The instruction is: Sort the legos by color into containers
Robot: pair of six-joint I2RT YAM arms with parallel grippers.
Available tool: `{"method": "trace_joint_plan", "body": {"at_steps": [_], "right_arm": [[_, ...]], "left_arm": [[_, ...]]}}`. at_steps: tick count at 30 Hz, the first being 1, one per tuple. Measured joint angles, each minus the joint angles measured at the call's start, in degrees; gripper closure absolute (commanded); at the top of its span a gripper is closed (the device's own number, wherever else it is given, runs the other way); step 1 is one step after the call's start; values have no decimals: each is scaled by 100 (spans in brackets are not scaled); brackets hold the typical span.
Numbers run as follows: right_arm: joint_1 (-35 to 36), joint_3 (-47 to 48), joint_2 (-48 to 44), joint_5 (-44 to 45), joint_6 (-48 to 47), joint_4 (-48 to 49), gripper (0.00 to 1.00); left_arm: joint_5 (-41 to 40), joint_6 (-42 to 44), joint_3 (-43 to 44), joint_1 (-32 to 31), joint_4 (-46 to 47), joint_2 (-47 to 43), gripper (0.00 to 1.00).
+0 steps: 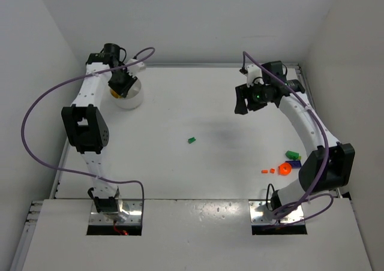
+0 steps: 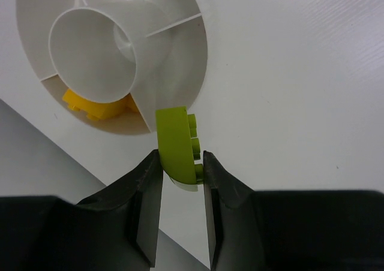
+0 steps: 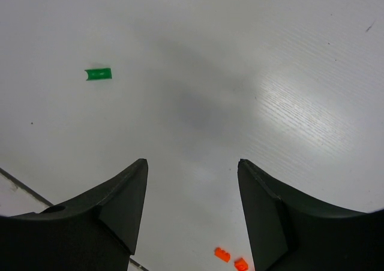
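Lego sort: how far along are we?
Early. Done: one yellow brick sits in a section of the dish. In hand: the left gripper is shut on a lime brick at the dish's rim. Remaining: a dark green brick mid-table, plus a green piece, a blue piece and orange pieces beside the right arm. The right gripper is open and empty.
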Motion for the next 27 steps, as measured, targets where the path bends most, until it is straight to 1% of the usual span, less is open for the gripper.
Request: {"method": "trace_joint_plan", "body": {"at_steps": [8,12,13,15,20,27], "right_arm": [[0,-11,59,42,4,0,38],[0,-11,59,46,7,4,38],[0,-11,59,46,7,4,38],[0,-11,59,52,7,4,38],[0,-63,59,188,13,33,38],[0,-225,28,608,26,61,38]], "left_arm": [[26,-2,116,-39,-28,203,72],[26,-4,195,-42,-11,258,64],[26,-13,225,-48,0,282,60],[22,-15,262,-63,22,332,55],[-22,-59,271,-111,109,387,49],[28,-232,376,-111,358,369,49]]}}
